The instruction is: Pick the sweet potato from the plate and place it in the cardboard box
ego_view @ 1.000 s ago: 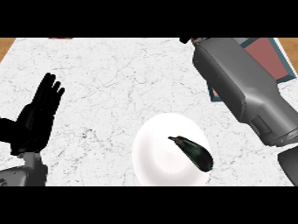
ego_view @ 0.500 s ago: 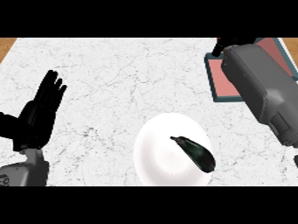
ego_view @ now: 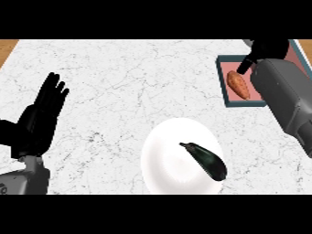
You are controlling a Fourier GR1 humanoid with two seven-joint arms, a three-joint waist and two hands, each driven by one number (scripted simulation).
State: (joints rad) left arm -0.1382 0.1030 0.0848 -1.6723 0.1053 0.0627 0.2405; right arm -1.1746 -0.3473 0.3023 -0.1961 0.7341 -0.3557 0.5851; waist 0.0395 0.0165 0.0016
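While my right hand (ego_view: pixel 266 51) hangs over the cardboard box (ego_view: pixel 234 101) at two o'clock, the sweet potato (ego_view: pixel 239 84) lies inside the box, just at the hand's seven o'clock; whether the fingers touch it I cannot tell. On the white plate (ego_view: pixel 168 157) at six o'clock lies a dark eggplant (ego_view: pixel 207 162). My left hand (ego_view: pixel 40 121) rests at nine o'clock, fingers straight.

Sweet potato (ego_view: pixel 239 85) in box (ego_view: pixel 241 103), behind-right of plate (ego_view: pixel 166 155) bearing eggplant (ego_view: pixel 207 161).
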